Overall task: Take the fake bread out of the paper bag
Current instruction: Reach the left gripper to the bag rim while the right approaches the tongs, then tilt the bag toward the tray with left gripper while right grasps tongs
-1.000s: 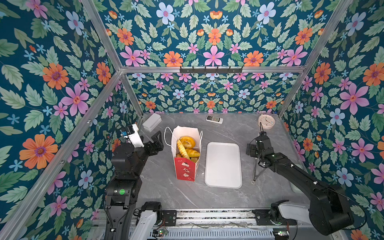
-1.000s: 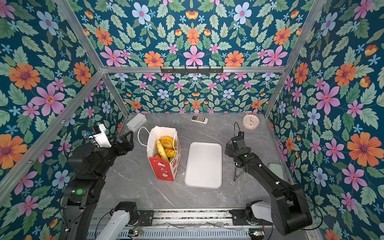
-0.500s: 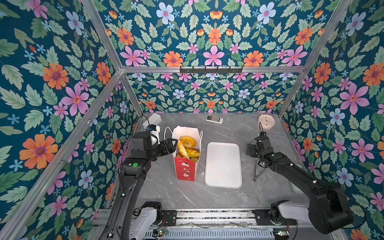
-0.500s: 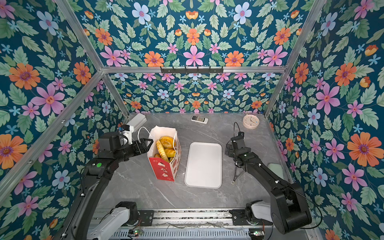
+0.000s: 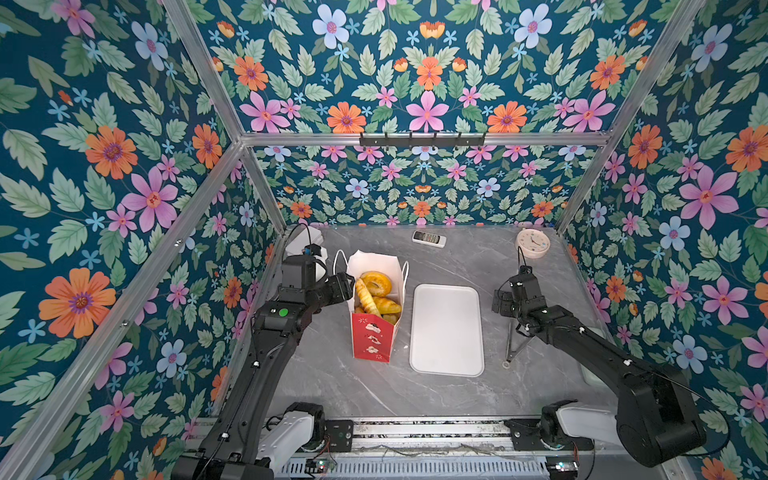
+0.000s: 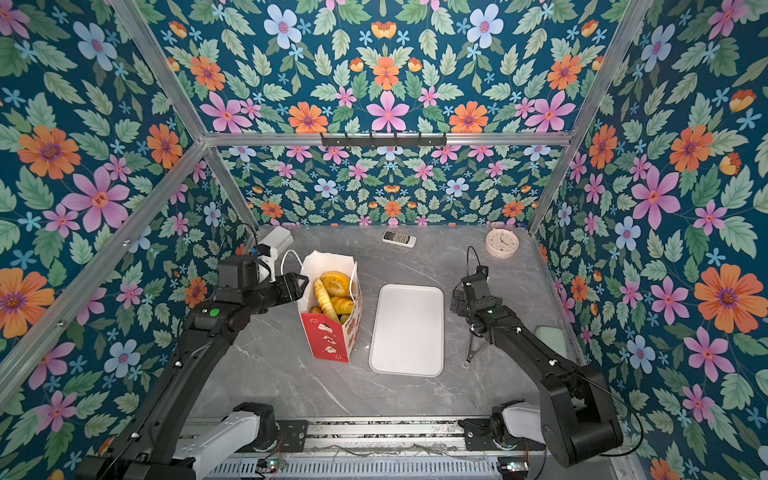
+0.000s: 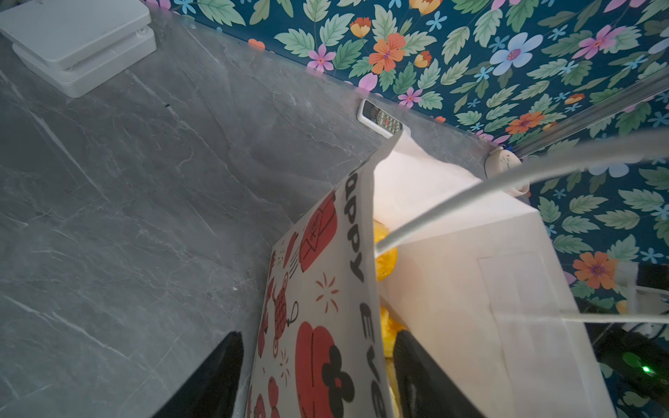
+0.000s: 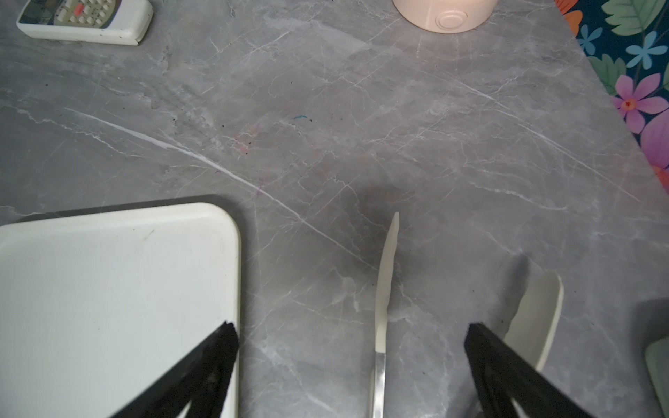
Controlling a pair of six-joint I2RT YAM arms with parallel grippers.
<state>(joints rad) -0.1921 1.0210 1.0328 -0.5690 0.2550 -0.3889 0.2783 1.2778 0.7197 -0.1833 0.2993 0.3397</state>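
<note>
The paper bag (image 5: 372, 338) (image 6: 328, 338) stands upright left of centre in both top views, white with a red front panel and its top open. Several pieces of glossy yellow fake bread (image 5: 376, 282) (image 6: 334, 282) fill it, a ring bagel and a long ridged loaf uppermost. My left gripper (image 5: 349, 286) (image 7: 315, 336) is at the bag's left rim, open, one finger outside the printed wall (image 7: 318, 253) and one inside beside yellow bread (image 7: 385, 253). My right gripper (image 5: 500, 301) (image 8: 351, 327) hangs open and empty over bare table, right of the tray.
A flat white tray (image 5: 446, 332) (image 8: 108, 289) lies just right of the bag. Metal tongs with white tips (image 5: 513, 347) (image 8: 387, 271) lie under the right gripper. At the back are a remote (image 5: 429, 239), a round clock (image 5: 532, 243) and a white box (image 7: 76, 43).
My left arm has swung in from the left wall to the bag, and its jaws now straddle the bag's left wall, narrower than before. The right arm has not moved.
</note>
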